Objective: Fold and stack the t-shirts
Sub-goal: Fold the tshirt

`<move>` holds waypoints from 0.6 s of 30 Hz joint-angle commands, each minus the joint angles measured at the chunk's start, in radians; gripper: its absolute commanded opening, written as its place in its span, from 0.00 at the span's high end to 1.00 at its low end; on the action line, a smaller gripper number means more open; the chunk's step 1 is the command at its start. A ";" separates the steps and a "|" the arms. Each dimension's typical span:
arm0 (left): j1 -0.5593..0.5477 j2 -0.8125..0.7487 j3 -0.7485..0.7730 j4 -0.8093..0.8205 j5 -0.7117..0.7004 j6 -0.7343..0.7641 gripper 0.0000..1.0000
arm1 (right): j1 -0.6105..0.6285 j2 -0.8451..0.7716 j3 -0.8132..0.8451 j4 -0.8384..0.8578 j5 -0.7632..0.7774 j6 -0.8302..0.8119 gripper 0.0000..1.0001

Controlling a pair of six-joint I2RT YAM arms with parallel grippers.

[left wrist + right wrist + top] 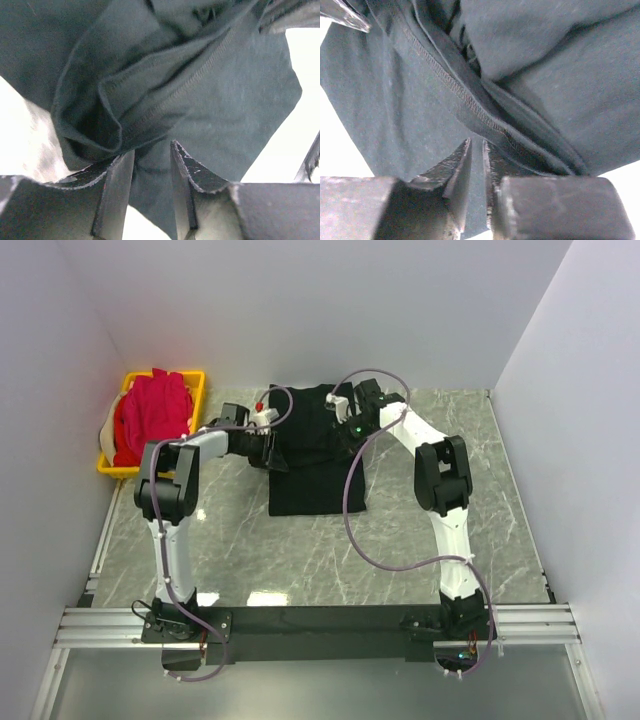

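on marble table (500, 520), black t-shirt (315, 475), hems at jaws

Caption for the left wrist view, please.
Left gripper part open at a bunched, hemmed fold of the black t-shirt.

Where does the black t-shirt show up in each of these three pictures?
Top external: black t-shirt spread on the table's far middle.
Left wrist: the black t-shirt fills the upper frame, bunched beyond the left fingers.
Right wrist: the black t-shirt fills most of the frame, lying beyond the right fingers.
Shared landmark: its stitched hem, in both wrist views only.
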 commanded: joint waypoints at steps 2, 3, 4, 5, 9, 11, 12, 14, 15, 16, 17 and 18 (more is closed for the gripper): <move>0.008 0.052 0.120 0.059 -0.010 -0.048 0.57 | -0.011 0.016 0.069 0.028 0.016 0.104 0.76; 0.013 0.065 0.134 0.062 -0.004 -0.057 0.57 | -0.014 0.018 0.072 0.035 0.019 0.120 0.75; 0.015 0.072 0.149 0.070 0.008 -0.060 0.57 | -0.016 0.021 0.080 0.040 0.020 0.126 0.74; 0.018 0.078 0.166 0.091 0.019 -0.068 0.56 | -0.019 0.024 0.097 0.049 0.028 0.135 0.74; 0.030 0.108 0.191 0.162 0.041 -0.138 0.52 | -0.031 0.048 0.143 0.061 0.089 0.172 0.72; 0.034 0.122 0.212 0.180 0.042 -0.163 0.51 | -0.040 0.050 0.152 0.074 0.114 0.196 0.69; 0.042 0.128 0.219 0.196 0.039 -0.187 0.50 | -0.043 0.048 0.151 0.081 0.146 0.204 0.67; 0.047 0.145 0.232 0.200 -0.005 -0.201 0.49 | -0.051 0.044 0.148 0.098 0.180 0.223 0.63; 0.056 0.154 0.237 0.205 -0.011 -0.217 0.49 | -0.052 0.041 0.149 0.101 0.195 0.230 0.61; 0.061 0.159 0.243 0.199 -0.030 -0.223 0.48 | -0.055 0.041 0.154 0.100 0.215 0.229 0.56; 0.064 0.165 0.267 0.191 -0.019 -0.223 0.47 | -0.056 0.039 0.173 0.080 0.218 0.223 0.55; 0.070 0.170 0.281 0.182 0.004 -0.209 0.43 | -0.056 0.036 0.186 0.066 0.221 0.212 0.55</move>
